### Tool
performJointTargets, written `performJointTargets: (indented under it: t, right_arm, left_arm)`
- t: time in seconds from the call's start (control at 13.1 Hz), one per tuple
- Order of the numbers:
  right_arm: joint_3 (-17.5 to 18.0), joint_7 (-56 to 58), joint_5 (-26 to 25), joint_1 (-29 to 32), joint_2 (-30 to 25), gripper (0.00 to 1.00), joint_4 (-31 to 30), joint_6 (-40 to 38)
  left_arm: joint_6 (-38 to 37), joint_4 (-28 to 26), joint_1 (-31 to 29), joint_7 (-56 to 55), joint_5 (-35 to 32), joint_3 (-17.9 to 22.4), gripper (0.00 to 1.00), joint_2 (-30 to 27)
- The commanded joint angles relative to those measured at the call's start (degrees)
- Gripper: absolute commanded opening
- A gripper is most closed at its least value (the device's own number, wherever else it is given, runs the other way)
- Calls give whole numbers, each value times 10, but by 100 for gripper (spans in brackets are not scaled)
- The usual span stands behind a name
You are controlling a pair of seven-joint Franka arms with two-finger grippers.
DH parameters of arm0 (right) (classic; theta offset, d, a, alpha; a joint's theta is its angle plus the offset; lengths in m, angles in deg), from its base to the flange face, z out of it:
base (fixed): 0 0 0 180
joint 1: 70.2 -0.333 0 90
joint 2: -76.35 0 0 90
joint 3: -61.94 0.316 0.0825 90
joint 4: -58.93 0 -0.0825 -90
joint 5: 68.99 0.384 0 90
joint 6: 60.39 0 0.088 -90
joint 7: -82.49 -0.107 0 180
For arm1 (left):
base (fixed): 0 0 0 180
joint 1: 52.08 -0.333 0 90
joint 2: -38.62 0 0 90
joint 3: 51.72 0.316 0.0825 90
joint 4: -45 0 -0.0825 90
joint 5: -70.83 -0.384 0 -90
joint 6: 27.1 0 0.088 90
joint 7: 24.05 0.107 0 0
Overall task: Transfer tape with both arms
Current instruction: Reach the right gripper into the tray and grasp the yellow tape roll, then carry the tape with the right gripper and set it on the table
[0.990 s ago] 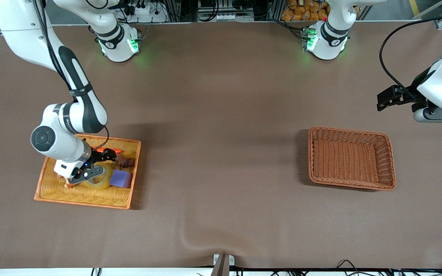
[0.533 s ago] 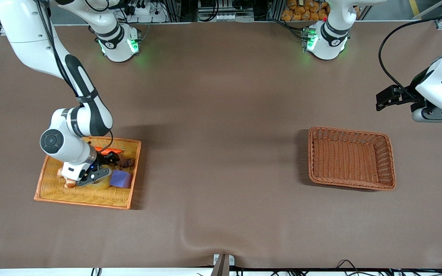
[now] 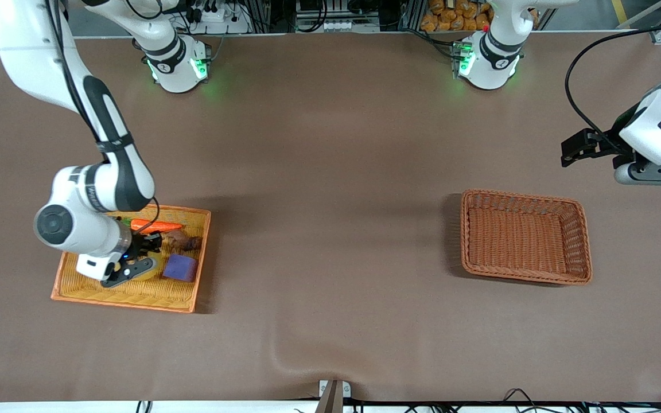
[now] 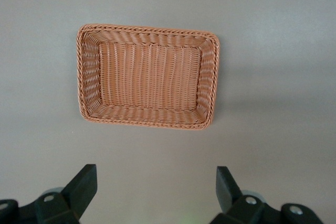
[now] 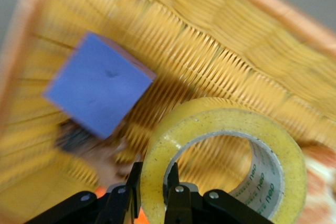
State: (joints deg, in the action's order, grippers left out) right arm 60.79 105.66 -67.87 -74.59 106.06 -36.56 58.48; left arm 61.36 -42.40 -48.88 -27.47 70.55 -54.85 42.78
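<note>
Right now the right gripper (image 3: pixel 135 261) is down in the flat orange tray (image 3: pixel 190 301) at the right arm's end of the table, and the right wrist view shows its fingers (image 5: pixel 176 195) pinched on the wall of the tape (image 5: pixel 226 156), one finger inside the hole and the other outside, so the roll is gripped by its rim and seems tilted off the weave. In the front view the tape (image 3: pixel 155 268) is mostly hidden under the gripper, with only a yellowish sliver showing just beside the purple block (image 3: pixel 180 267); a carrot (image 3: pixel 155 225) and a brown lump (image 3: pixel 186 242) lie in the same tray, farther from the front camera than the block. To do this lift well, I would judge that the arm should rise straight up until the roll is above the tray's rim before travelling toward the middle of the table, since a sideways drag could nudge the block or catch the rim. A rim pinch on a smooth roll may let it swing, so a slow, steady carry seems wise, keeping the hole and the free part of the ring open for the other arm to take. Toward the left arm's end, the brown wicker basket (image 3: pixel 586 241) sits empty, and the left gripper (image 4: pixel 157 195) waits above the table near it with its fingers spread wide and nothing between them.
</note>
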Motion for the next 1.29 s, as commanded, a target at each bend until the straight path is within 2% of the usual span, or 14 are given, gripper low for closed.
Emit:
performJointTargets:
  t: [0.0,0.08,0.23,0.38,0.53,0.69,0.84,0.99,1.14,1.22]
  right_arm:
    - [5,0,22,-16,-28,0,123,-147]
    - [4,-21,30,-29,-28,0,148,-160]
    - [9,-93,56,-53,-28,0,159,-161]
    - [12,-196,64,-114,-19,0,167,-150]
    - [12,-321,65,-183,15,0,182,-107]
    - [12,-460,64,-264,49,0,183,-18]
    - [12,-551,64,-318,93,0,191,39]
    - [11,-635,63,-363,148,0,205,122]
    - [10,-676,58,-374,170,0,209,143]
    - [10,-678,59,-373,170,7,209,141]
  left_arm:
    - [-1,7,4,-10,8,0,100,7]
    - [0,7,6,-10,8,0,100,9]
    - [8,7,16,-12,4,0,100,11]
    - [8,7,17,-16,4,0,100,15]
    - [9,7,17,-16,4,0,100,19]
    - [13,7,23,-16,5,0,100,23]
    - [15,7,30,-17,4,0,100,24]
    - [17,7,31,-17,6,0,100,31]
    - [20,7,43,-17,5,0,100,32]
    - [20,7,44,-17,4,0,100,32]
